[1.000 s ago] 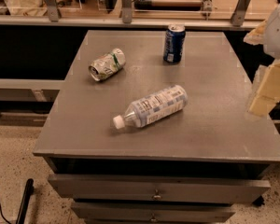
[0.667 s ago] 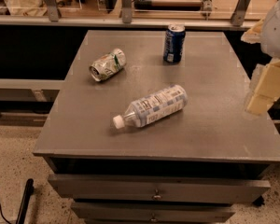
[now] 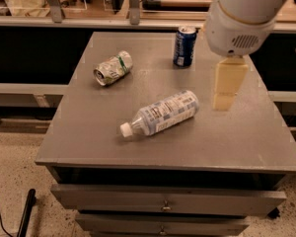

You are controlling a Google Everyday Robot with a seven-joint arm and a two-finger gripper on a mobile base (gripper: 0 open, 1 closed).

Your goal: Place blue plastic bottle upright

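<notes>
The blue plastic bottle lies on its side near the middle of the grey table, white cap pointing to the front left, blue-and-white label facing up. My gripper hangs from the white arm above the table's right part, to the right of the bottle's base and apart from it. It holds nothing.
A dark blue soda can stands upright at the back, just left of the arm. A crushed silver-green can lies at the back left. Drawers sit below the table's front edge. A dark shelf and railing run behind the table.
My arm and gripper have moved left from the table's right edge to over the tabletop, closer to the bottle. The bottle and both cans have not moved.
</notes>
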